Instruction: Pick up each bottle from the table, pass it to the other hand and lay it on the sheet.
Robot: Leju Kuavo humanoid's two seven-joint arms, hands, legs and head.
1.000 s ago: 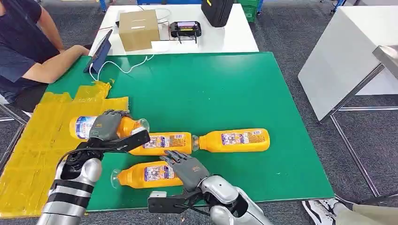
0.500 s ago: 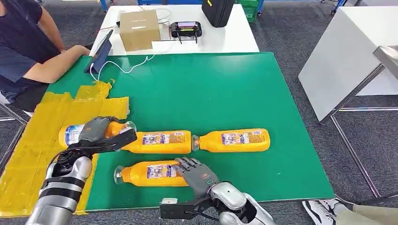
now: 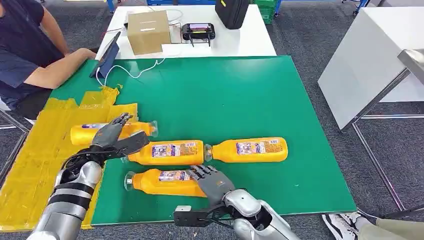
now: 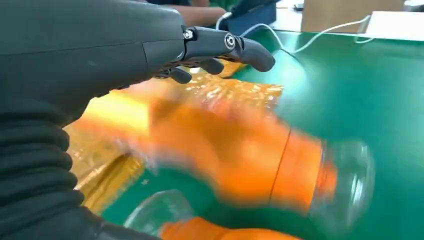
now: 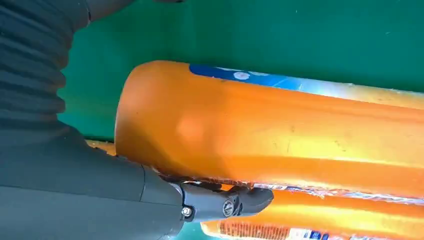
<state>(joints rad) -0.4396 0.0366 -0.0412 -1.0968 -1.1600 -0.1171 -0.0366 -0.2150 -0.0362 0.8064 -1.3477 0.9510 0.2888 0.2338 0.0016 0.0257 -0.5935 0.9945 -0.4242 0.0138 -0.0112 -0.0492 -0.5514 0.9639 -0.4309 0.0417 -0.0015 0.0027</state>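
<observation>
Several orange bottles lie on the green table (image 3: pixel 225 95). One bottle (image 3: pixel 82 134) rests on the yellow sheet (image 3: pixel 45 165), its cap end over the green; it is blurred in the left wrist view (image 4: pixel 235 150). My left hand (image 3: pixel 112 137) hovers just over its middle with fingers spread (image 4: pixel 220 42), holding nothing. The nearest bottle (image 3: pixel 160 181) has my right hand (image 3: pixel 212 181) open over its base; the right wrist view shows it (image 5: pixel 280 135) close up. Two more bottles (image 3: pixel 167 151) (image 3: pixel 250 149) lie end to end behind it.
A person's arm (image 3: pixel 55 70) rests at the table's far left by a propped tablet (image 3: pixel 107 57) with a white cable (image 3: pixel 135 72). A cardboard box (image 3: pixel 147 31) and a controller (image 3: pixel 197 31) stand on the white table behind. Another white table (image 3: pixel 370 60) stands at the right.
My left hand let go of its bottle on the yellow sheet and spread its fingers off it. My right hand slid onto the nearest bottle's base, and that bottle shifted slightly away from me.
</observation>
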